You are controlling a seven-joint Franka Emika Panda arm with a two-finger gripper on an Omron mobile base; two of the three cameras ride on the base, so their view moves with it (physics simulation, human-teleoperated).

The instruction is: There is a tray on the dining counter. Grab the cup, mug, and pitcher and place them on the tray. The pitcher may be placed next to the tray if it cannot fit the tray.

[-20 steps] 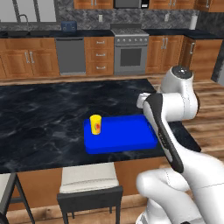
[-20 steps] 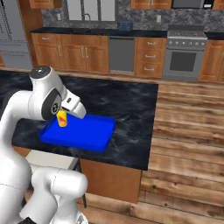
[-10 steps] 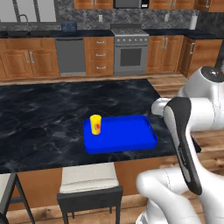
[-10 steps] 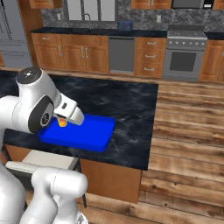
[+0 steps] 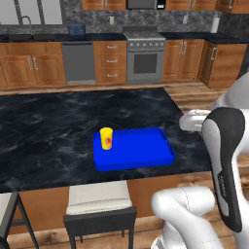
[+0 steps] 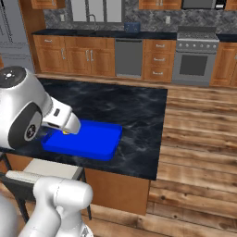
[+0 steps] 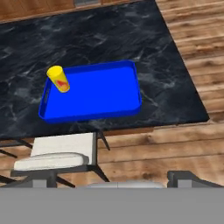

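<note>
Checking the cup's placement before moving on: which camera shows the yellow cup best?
The hand view: the cup stands upright, unobstructed, in the tray corner. The left base view shows it smaller but clear; in the right base view the arm hides it almost entirely.

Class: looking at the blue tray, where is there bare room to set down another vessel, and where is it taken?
The tray is bare from the cup across to its far rim; only the cup's corner is taken.

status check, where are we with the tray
Gripper open, holding nothing. Cup upright in tray at one corner, on the dining counter. Stool below the counter edge, nothing blocking the tray.
</note>
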